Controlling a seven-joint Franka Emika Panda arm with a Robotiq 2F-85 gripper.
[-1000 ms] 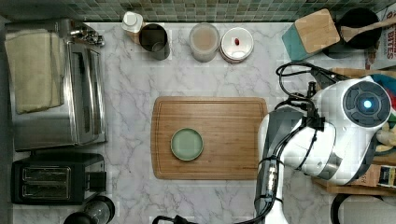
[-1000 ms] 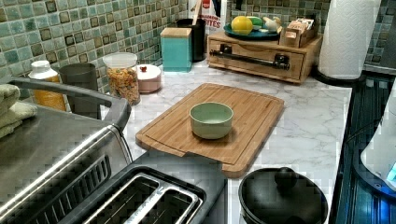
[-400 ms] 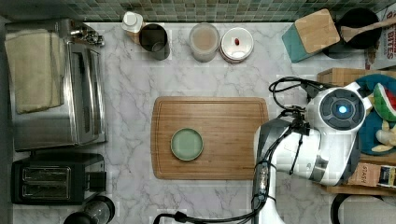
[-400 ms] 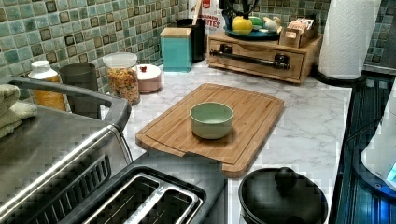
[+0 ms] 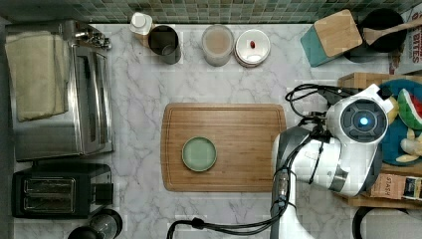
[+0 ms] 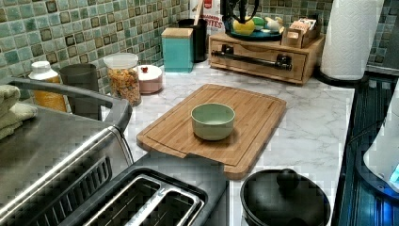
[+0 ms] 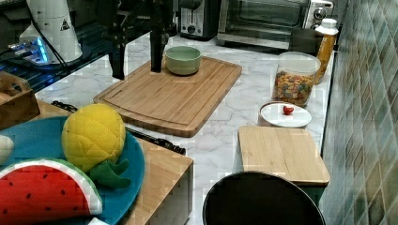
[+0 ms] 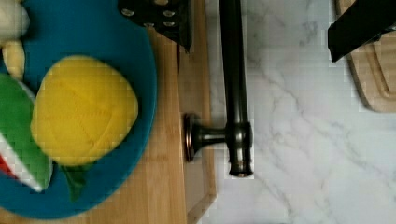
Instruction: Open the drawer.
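The drawer (image 6: 256,63) is a shallow light-bamboo box at the counter's back, its front looking flush and closed. Its long black bar handle (image 6: 249,59) runs across the front. In the wrist view the handle (image 8: 236,84) and one of its posts lie below my open gripper (image 8: 259,44), between the two dark fingers and nearer to one of them. The right view shows the gripper (image 7: 137,70) hanging above the drawer's front edge, touching nothing. The white arm (image 5: 348,144) covers much of the drawer in the top view.
A blue plate (image 8: 116,28) of toy fruit sits on top of the drawer box. A bamboo cutting board (image 5: 224,124) with a green bowl (image 5: 199,154) lies in front of the drawer. A teal box (image 6: 177,49) and a paper towel roll (image 6: 350,37) flank it.
The arm has shifted toward the top view's left, over the drawer front. In the left view the gripper has come into sight above the fruit plate.
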